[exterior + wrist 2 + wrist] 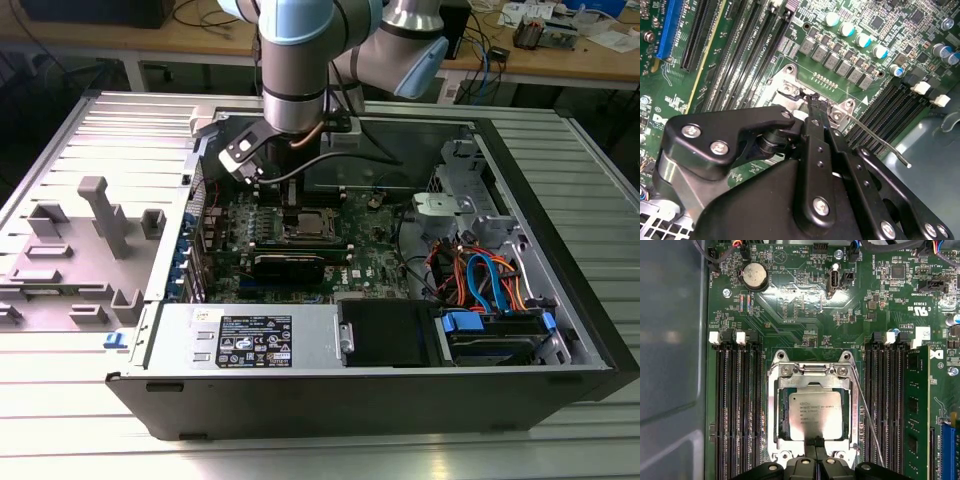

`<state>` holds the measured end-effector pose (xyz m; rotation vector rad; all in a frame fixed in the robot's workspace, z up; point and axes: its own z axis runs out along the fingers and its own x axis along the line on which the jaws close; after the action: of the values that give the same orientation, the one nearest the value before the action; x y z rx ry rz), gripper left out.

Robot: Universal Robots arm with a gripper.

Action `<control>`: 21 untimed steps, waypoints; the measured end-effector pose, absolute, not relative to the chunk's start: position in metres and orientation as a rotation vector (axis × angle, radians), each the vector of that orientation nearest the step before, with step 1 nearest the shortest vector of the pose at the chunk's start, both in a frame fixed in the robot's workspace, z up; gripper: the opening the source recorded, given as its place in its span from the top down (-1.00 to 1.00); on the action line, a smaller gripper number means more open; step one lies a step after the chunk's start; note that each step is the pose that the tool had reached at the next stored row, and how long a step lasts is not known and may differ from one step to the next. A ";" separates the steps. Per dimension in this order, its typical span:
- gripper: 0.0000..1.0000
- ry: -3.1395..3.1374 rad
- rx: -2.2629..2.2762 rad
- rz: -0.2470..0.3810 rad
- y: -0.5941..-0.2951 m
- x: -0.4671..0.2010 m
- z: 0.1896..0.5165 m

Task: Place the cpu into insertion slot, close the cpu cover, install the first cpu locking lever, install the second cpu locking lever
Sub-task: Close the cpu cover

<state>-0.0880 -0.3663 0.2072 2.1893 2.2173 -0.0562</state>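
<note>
The cpu (815,415), a silver-grey square chip, lies flat in the insertion slot (305,226) on the green board. The cpu cover (812,381), a silver window frame, lies down around it. My gripper (815,442) is shut, its black fingertips together at the cover's edge; in the second wrist view the gripper (813,97) tip touches the silver frame (790,90). In the exterior view the gripper (291,205) stands straight above the socket. A thin wire locking lever (867,415) slants up and away from the socket's side, unlatched; the lever (880,142) ends free over the memory slots.
Long black memory slots (737,410) flank the socket on both sides, with a green memory stick (917,410) in one. A coin battery (755,276) sits further off. The case walls, a drive cage with coloured cables (480,280) and the power supply (250,340) surround the board.
</note>
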 end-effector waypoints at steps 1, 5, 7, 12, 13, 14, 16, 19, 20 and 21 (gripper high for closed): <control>0.79 2.217 2.189 -0.056 -0.366 -0.088 0.207; 0.79 2.217 2.189 -0.056 -0.366 -0.088 0.206; 0.79 2.218 2.189 -0.056 -0.366 -0.088 0.206; 0.79 2.216 2.188 -0.059 -0.366 -0.088 0.211; 0.79 2.216 2.187 -0.059 -0.366 -0.088 0.213; 0.79 2.216 2.187 -0.060 -0.366 -0.088 0.213; 0.79 2.215 2.187 -0.061 -0.366 -0.088 0.214; 0.79 2.216 2.186 -0.061 -0.366 -0.089 0.215; 0.79 2.217 2.185 -0.061 -0.365 -0.089 0.215; 0.79 2.218 2.184 -0.061 -0.365 -0.089 0.214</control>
<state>-0.0893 -0.3647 0.2145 2.1840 2.2177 -0.0608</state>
